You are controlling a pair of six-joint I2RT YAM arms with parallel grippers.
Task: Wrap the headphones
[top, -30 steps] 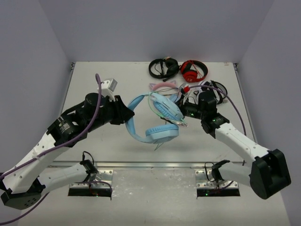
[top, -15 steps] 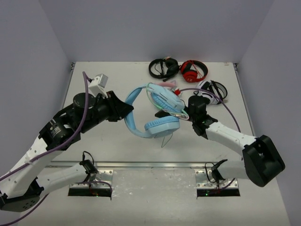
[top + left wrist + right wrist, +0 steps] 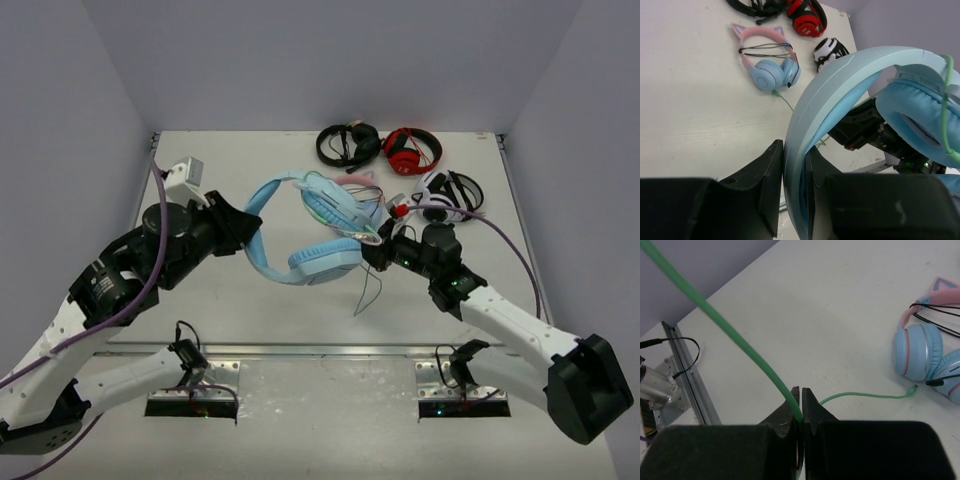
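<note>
The left hand (image 3: 792, 187) is closed almost fully on the wide headband of the light blue headphones (image 3: 322, 262), one finger on each face of the band. It holds them up over the middle of the bench (image 3: 230, 165), with the cups turned toward the right arm. The right hand (image 3: 801, 412) is shut tight on the thin green cable (image 3: 737, 332), pinching it at the fingertips just beside the lower cup. From the pinch, one stretch of cable climbs away toward the headphones. The other stretch trails off to a plug (image 3: 912, 388) close to the pink-and-blue cat-ear headphones (image 3: 767, 62); whether the plug rests on the bench cannot be told. The cat-ear pair lies flat just behind the held pair. A black pair (image 3: 348, 143) and a red pair (image 3: 412, 150) sit side by side against the back edge, and a white-and-black pair (image 3: 445, 190) lies near the right edge, beside the right arm. Bare bench shows at the back left, between the left arm and the rear wall. More bare bench runs along the near side from the headphones to the metal rail (image 3: 330, 350). Walls stand at the left, back and right edges.
</note>
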